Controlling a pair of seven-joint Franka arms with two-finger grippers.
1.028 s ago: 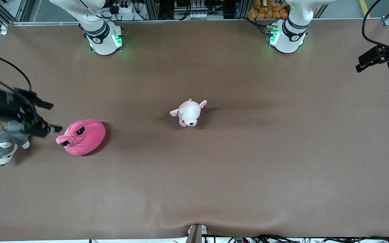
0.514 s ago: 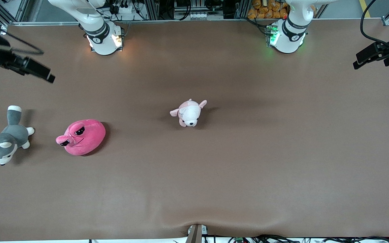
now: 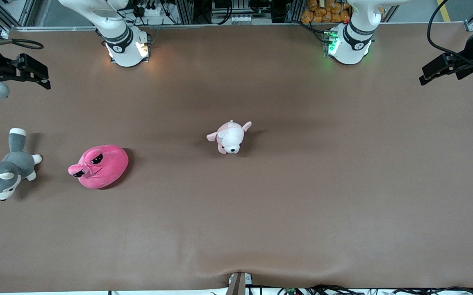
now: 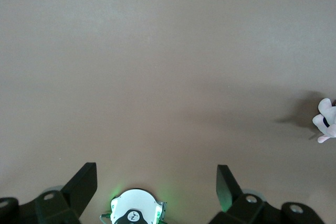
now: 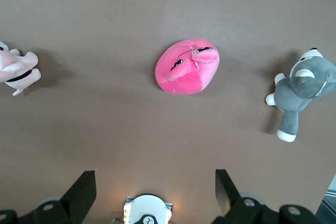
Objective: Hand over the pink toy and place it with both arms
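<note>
1. We see the pink toy (image 3: pixel 99 166) lying on the table (image 3: pixel 285 205) toward the right arm's end, between the grey husky plush (image 3: pixel 5 172) and the small puppy plush (image 3: pixel 230 137).
2. Our right gripper (image 3: pixel 35 73) hangs high over that end of the table, jaws spread, empty.
3. Our left gripper (image 3: pixel 435 71) hangs over the left arm's end of the table, jaws wide apart, holding nothing.
</note>
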